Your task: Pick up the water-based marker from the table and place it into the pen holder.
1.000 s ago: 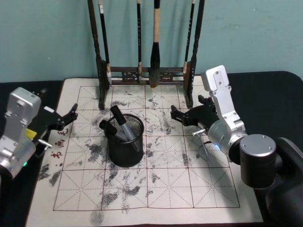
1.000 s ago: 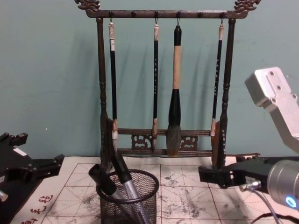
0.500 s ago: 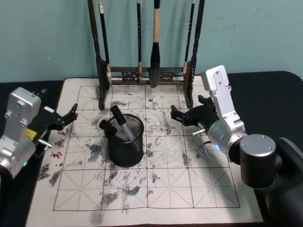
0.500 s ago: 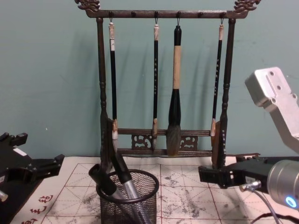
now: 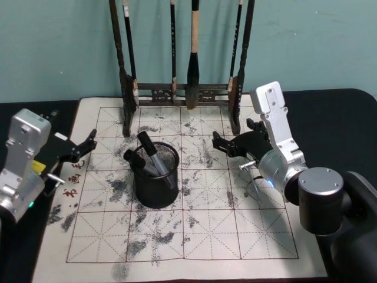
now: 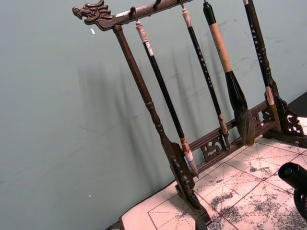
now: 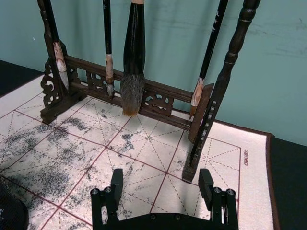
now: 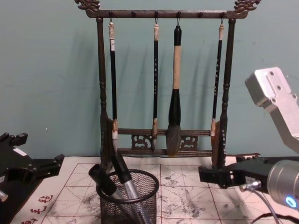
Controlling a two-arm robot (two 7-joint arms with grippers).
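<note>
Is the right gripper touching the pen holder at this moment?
Apart. The head view shows the right gripper, fingers open, off to the side of the pen holder, with bare gridded mat plainly between them.

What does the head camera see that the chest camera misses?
Head view only: the whole ink-stained mat, the black table around it and the full pen holder down to its base.

Chest view only: the top bar of the brush rack with its carved ends, and the hooks the brushes hang from.

Both: the holder with two markers inside, the rack, the open left pincer and open right pincer.
</note>
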